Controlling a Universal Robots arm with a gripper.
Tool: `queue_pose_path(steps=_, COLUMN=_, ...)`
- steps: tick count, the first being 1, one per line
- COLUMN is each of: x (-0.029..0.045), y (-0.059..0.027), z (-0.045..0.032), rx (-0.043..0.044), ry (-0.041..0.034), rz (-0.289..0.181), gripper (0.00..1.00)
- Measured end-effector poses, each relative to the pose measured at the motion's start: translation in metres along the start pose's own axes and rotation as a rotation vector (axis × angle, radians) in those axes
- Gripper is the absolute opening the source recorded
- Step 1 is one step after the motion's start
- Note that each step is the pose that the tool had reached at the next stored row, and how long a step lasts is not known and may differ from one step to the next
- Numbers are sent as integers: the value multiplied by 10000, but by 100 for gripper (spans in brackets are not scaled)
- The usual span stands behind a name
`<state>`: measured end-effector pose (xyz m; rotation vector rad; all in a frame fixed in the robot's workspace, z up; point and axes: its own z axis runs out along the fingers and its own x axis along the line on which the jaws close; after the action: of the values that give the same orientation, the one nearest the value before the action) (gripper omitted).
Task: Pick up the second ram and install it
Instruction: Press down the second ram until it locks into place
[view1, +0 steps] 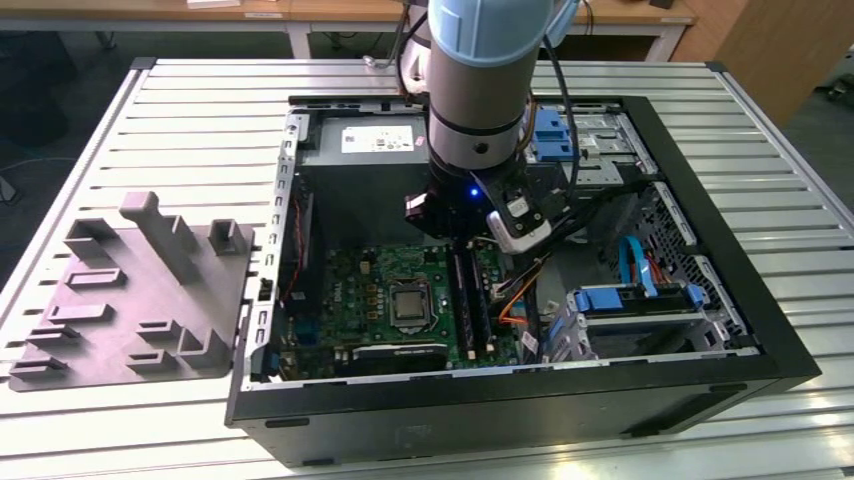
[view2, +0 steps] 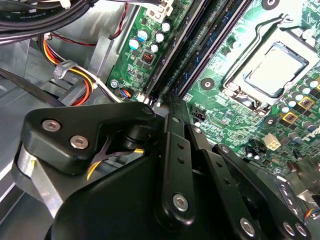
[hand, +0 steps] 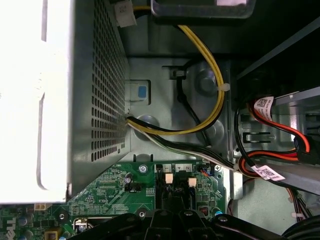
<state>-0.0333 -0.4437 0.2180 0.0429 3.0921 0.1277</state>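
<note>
The second ram (view2: 204, 51) is a dark-blue strip standing in one of the black slots of the green motherboard (view1: 360, 290), beside the processor socket (view2: 272, 67). In the exterior view the strip (view1: 465, 300) runs toward the case's front wall. My gripper (view2: 167, 102) is shut, its fingertips drawn together right at the strip's end nearest the grey power-supply box (view1: 360, 140). Whether they touch the strip I cannot tell. The exterior view shows the gripper (view1: 461, 245) low inside the open case. In the first wrist view the gripper (hand: 172, 212) hangs over the slot ends with their pale latches (hand: 168, 177).
Yellow and orange cables (hand: 210, 100) run close past the slots. The perforated power-supply wall (hand: 100, 90) is on one side. Blue drive brackets (view1: 634, 300) fill the case toward the exterior view's right. A grey holder fixture (view1: 134, 300) lies on the slatted table beside the case.
</note>
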Motion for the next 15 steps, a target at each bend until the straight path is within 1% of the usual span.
queue_pose_path(steps=15, x=1, y=-1, z=10, rx=-1, ry=0, rz=1, gripper=10)
